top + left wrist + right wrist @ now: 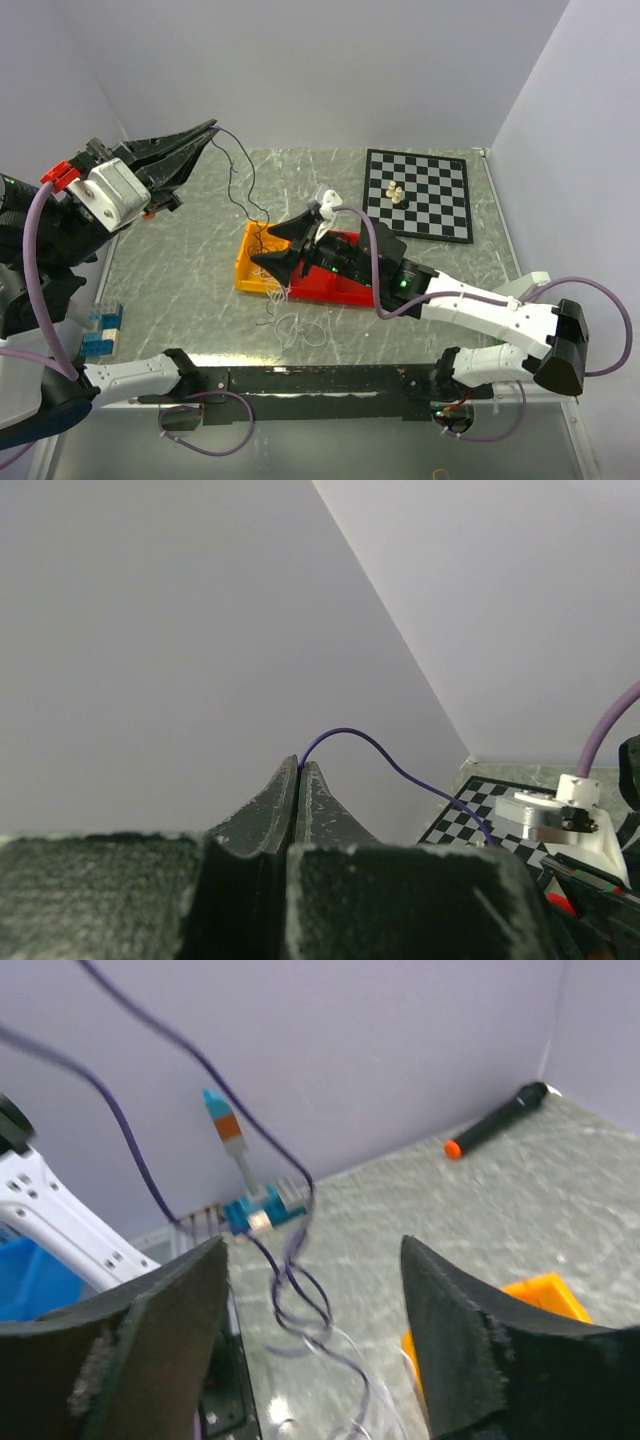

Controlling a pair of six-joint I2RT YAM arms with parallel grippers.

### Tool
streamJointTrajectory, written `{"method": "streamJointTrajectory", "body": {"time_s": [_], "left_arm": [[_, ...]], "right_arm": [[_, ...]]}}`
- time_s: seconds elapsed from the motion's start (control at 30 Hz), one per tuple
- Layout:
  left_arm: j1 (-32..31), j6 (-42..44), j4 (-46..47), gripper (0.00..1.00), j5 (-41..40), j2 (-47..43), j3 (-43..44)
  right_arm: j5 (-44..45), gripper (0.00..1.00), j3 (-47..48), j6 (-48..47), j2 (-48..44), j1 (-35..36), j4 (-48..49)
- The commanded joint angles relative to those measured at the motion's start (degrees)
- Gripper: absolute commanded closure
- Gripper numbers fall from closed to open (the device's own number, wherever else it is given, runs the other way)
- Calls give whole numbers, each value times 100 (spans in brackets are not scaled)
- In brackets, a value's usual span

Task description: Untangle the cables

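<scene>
While my left pincer [210, 128] clenches the purple wire [345, 730] high off the table [180, 260], my right pincer [262, 246] gapes open over the cables [288, 318] clumped by the yellow tray [250, 270], which I reckon it should pin next.

Left pincer [209, 129] raised, clamped on dark cable [245, 160] trailing down to orange tray [244, 280]; right pincer [263, 246] spread above tray.

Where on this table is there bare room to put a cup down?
Bare tabletop lies between the orange tray and the blue blocks, and just in front of the chessboard. Crowded: around the red tray, with the cables and right gripper.
</scene>
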Motion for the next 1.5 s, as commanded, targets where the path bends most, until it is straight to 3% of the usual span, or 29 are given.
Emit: {"method": "streamJointTrajectory", "body": {"time_s": [0.0,0.13,0.2,0.33,0.43,0.47,0.73,0.9,1.07,1.13,1.23,1.37,1.47], "left_arm": [[0,-172,105,99,107,-17,33],[-18,-189,105,99,116,9,103],[-18,-172,148,99,99,-8,94],[-17,-128,262,99,-7,-26,103],[-35,-93,377,99,-103,-8,112],[-35,-67,395,99,-138,0,112],[-26,48,737,99,-472,36,59],[-26,153,1422,99,-947,1,-125],[-35,110,1256,99,-921,79,-90],[-26,101,1265,99,-895,80,-125],[-26,127,1317,99,-921,132,-99],[-26,145,1571,99,-947,194,-3],[-26,145,1739,99,-947,246,94]], "right_arm": [[-273,30,425,250,316,10,269],[-308,60,531,443,545,28,84],[-325,70,453,531,545,10,5],[-299,76,-4,733,396,37,-92],[-194,95,-382,865,220,63,-223],[-185,96,-487,927,168,72,-258],[35,94,-1305,1155,-342,186,-636],[140,69,-2017,1383,-799,204,-1084],[395,62,-2615,1551,-1431,212,-1287],[448,63,-2712,1569,-1625,212,-1392],[509,74,-2756,1604,-1731,212,-1664],[544,75,-2931,1691,-1871,212,-2138],[659,83,-3169,1823,-1959,212,-2429]]}}
